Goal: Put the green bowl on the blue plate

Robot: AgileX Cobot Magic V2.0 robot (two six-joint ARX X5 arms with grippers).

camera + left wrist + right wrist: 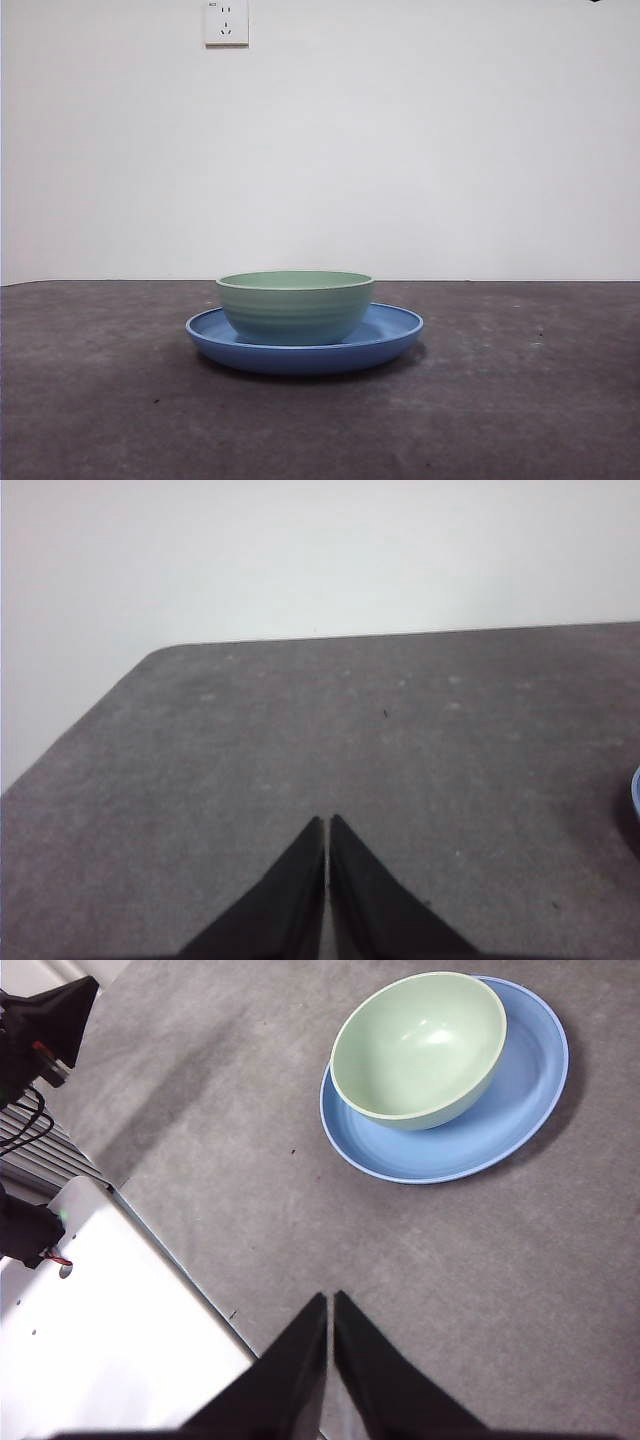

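Front view, left to right: a white wall socket (227, 22) high on the pale wall (450, 150); below it the dark grey table (100, 400); near the middle the blue plate (395, 335) lies flat on the table, and the green bowl (295, 310) stands upright inside it, set slightly toward the plate's left side so that more blue rim shows on the right. A small black tip (596, 1) shows at the top right corner.

Left wrist view: the left gripper (328, 822) hangs above bare table, jaws pressed together with only a hairline between them, holding nothing; a sliver of the blue plate shows at the picture's edge.

Right wrist view: a white base plate (110, 1330) with black hardware and cables beside the table; the right gripper (331, 1300), jaws likewise closed on nothing, is well apart from the bowl resting in the plate
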